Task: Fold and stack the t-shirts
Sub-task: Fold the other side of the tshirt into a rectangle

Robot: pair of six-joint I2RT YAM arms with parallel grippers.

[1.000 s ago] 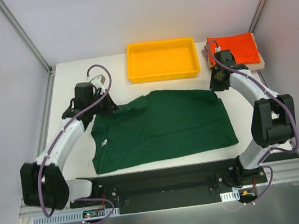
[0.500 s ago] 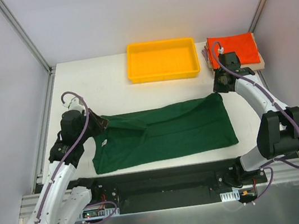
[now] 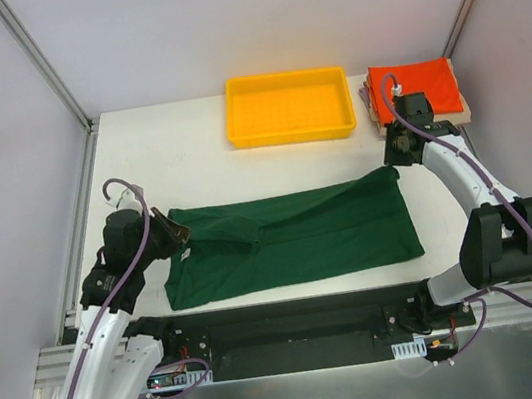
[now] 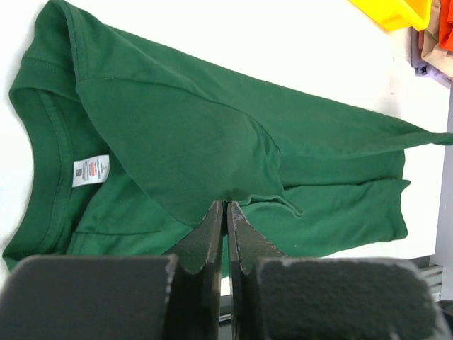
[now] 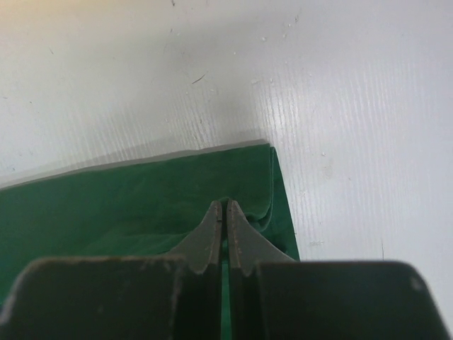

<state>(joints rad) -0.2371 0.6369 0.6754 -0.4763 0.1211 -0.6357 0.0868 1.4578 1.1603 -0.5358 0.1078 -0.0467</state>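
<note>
The dark green t-shirt (image 3: 293,241) lies on the table, stretched between the two pincers, with its long axis running side to side. Its collar (image 4: 42,142) and white label (image 4: 90,170) point toward the left gripper (image 3: 176,236), and its bottom hem points toward the right gripper (image 3: 392,164). The left gripper's fingers are clenched on a fold of sleeve cloth, and the right gripper's pinch the shirt's far hem corner. Just beyond the right gripper sits a stack of folded shirts (image 3: 420,86), orange-red on top. To that gripper's left, farther back, stands the yellow tray (image 3: 292,138). The table (image 3: 189,161) is white, enclosed by pale walls and metal frame posts.
</note>
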